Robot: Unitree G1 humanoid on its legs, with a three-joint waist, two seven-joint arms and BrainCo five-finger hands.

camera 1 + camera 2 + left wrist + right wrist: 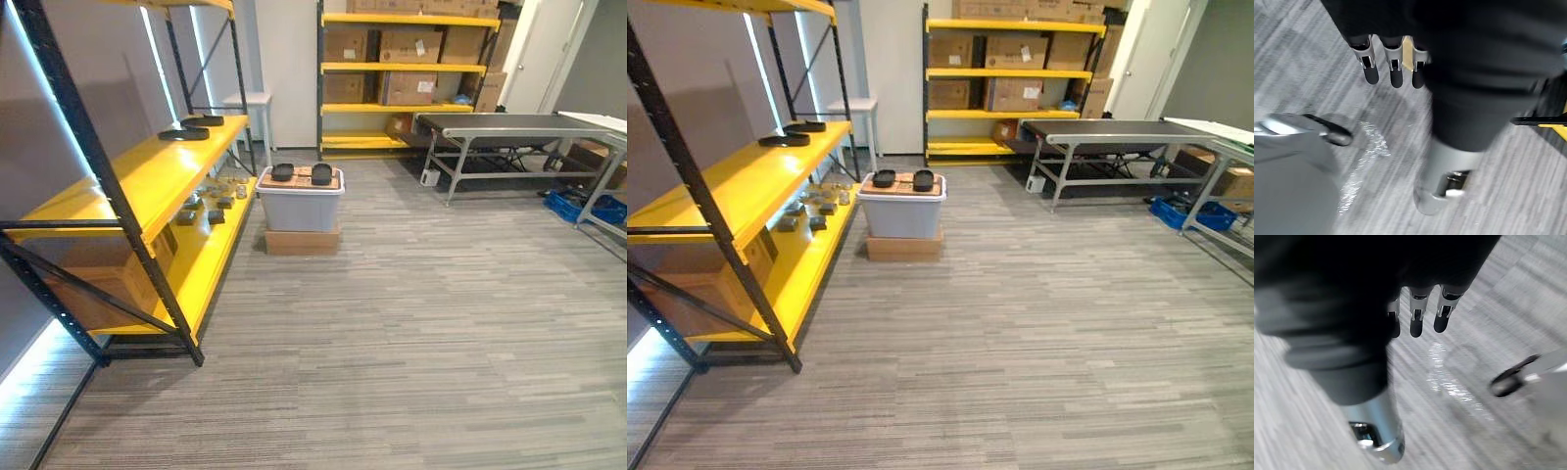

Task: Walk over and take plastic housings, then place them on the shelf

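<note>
Two black plastic housings (pixel 283 172) (pixel 321 174) lie on the lid of a grey bin (pixel 300 204), which stands on a flat cardboard box (pixel 302 241) some way ahead on the floor. Two more black housings (pixel 184 134) (pixel 206 120) rest at the far end of the yellow shelf (pixel 137 181) on the left. My left hand (pixel 1393 68) hangs over the grey floor with straight fingers and holds nothing. My right hand (pixel 1418 316) hangs the same way, open, over the floor.
Small parts (pixel 211 206) lie on the yellow rack's lower shelf, with a cardboard box (pixel 93 289) at its near end. A second yellow rack with cartons (pixel 402 59) stands at the back. A conveyor table (pixel 509 124) and a blue crate (pixel 588 208) stand at the right.
</note>
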